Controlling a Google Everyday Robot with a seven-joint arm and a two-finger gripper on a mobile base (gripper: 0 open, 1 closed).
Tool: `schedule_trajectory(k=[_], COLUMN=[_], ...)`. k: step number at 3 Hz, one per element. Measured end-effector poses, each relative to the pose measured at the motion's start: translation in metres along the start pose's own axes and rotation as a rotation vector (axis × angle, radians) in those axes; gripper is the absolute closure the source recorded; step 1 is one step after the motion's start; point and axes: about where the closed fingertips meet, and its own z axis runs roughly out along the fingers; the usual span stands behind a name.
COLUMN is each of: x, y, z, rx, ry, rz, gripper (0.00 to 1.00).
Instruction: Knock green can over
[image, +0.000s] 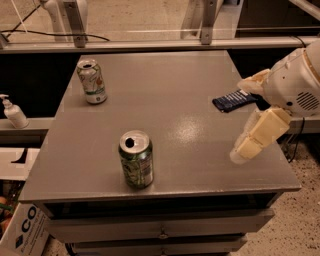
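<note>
Green can: a bright green patterned aluminium drink can (136, 159) stands upright on the near left part of the table top, close to the front edge
Green can, top: silver lid with the drinking hole open and dark; what is inside cannot be told
Table: a grey flat-topped cabinet (170, 125) that carries both cans and a packet; a drawer front (160, 227) with a small knob shows under the front edge
Pale can: a mostly white aluminium can with green and red marks (91, 81) stands upright near the far left corner, well apart from the green can; its top is open too, the contents out of sight
Packet: a flat dark blue packet with pale stripes (232, 100) lies near the right edge of the table
Gripper: the cream two-finger gripper (236, 120) hangs over the right edge of the table on a white rounded wrist (295, 85), well apart from the green can and touching nothing
Fingers: apart; the lower finger (257, 135) slants down and to the left above the table top, the upper one (251, 81) sits just beside the dark blue packet
Beside the table: a white pump bottle (12, 112) stands on a ledge to the left, and a white cardboard box with dark letters (25, 230) sits on the floor at the lower left
</note>
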Motion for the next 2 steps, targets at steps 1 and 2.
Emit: schedule_trajectory(k=[1, 2], x=[-0.0356, -0.0356], y=[0.0228, 0.0229], z=[0.0181, 0.0181], rx=[-0.059, -0.059], ry=[-0.119, -0.119], rz=[0.007, 0.007], gripper=[0.00, 0.00])
